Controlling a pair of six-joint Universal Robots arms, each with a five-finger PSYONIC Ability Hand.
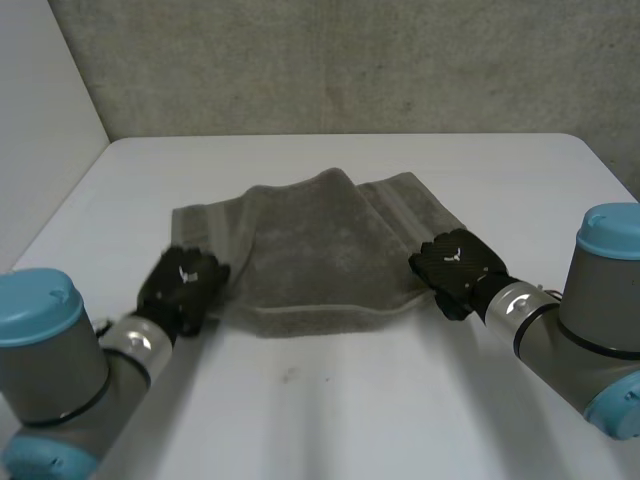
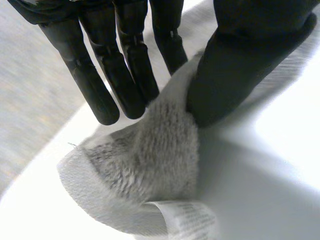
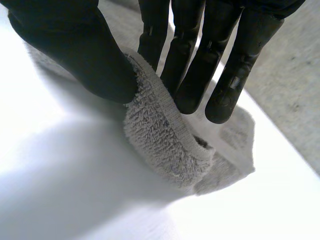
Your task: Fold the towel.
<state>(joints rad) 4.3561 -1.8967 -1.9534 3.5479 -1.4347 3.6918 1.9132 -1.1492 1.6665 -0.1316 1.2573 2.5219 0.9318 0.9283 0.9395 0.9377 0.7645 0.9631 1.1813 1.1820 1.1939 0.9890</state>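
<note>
Towel: I am watching the grey towel [image 1: 330,250] lying rumpled on the white bench [image 1: 330,410] in the middle of the frame, with one flap doubled over and peaking toward upper centre
Left hand: the left hand [image 1: 185,285] is sitting at lower left of the frame, on the towel's near left corner
Left fingers: in the left wrist view the straight fingers [image 2: 107,85] are reaching over the cloth while the thumb [image 2: 235,75] is pressing in from the other side, so they are pinching the towel corner between them; the corner is bunching up at the fingertips, and a printed white tag [image 2: 187,220] is curling out of it just past them
Right hand: the right hand [image 1: 455,265] is sitting at centre right of the frame, on the towel's near right corner
Right fingers: in the right wrist view I am seeing the same hold, straight fingers on one side and thumb on the other, pinching a rolled fold of the towel's hemmed edge that is held up off the bench
Arms: the left arm [image 1: 50,350] is coming in from the lower left corner, the right arm [image 1: 600,300] from the lower right
Backdrop: a grey wall [image 1: 350,60] is running across the top of the frame
</note>
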